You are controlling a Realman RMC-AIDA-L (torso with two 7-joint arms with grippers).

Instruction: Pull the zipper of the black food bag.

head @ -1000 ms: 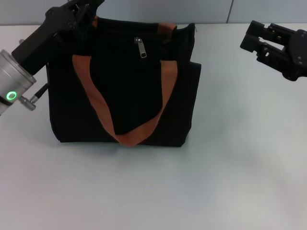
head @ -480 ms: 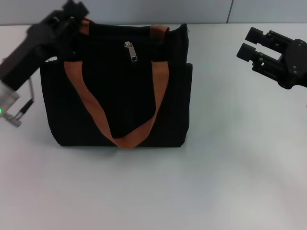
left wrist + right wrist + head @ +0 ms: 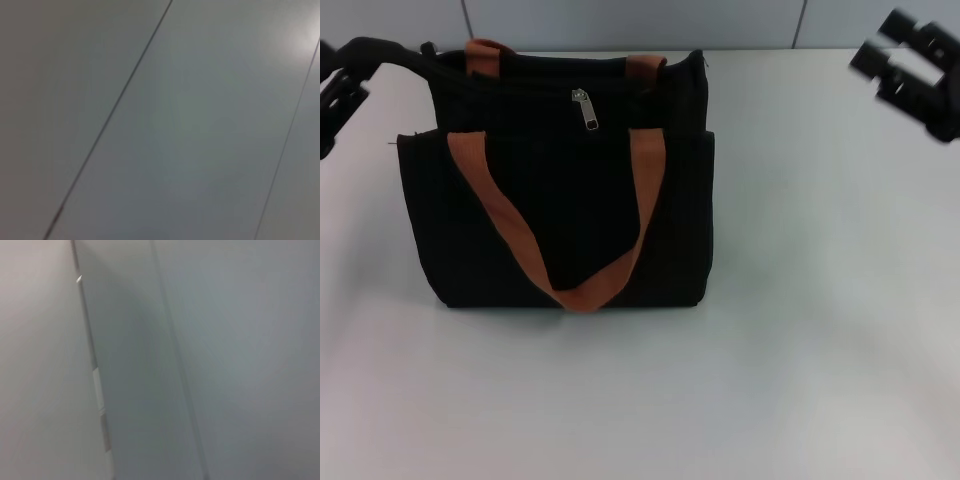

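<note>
The black food bag (image 3: 570, 220) stands upright on the white table (image 3: 800, 320), left of centre in the head view, with two orange-brown straps (image 3: 640, 190) hanging down its front. The silver zipper pull (image 3: 588, 110) hangs on the black zipper line near the bag's top, left of the middle. My left gripper (image 3: 338, 95) is at the far left edge, off the bag's upper left corner, with a black strip from the bag's top still reaching to it. My right gripper (image 3: 882, 42) is open and empty at the far upper right, well away from the bag. Neither wrist view shows the bag or the zipper.
Both wrist views show only plain grey panels with thin seams (image 3: 110, 115) (image 3: 90, 355). A grey wall (image 3: 620, 20) runs behind the table's far edge. Bare table lies in front of and to the right of the bag.
My left gripper has let go of the bag's top left corner and swung out to the left edge. My right gripper has moved to the right. The bag has shifted slightly left.
</note>
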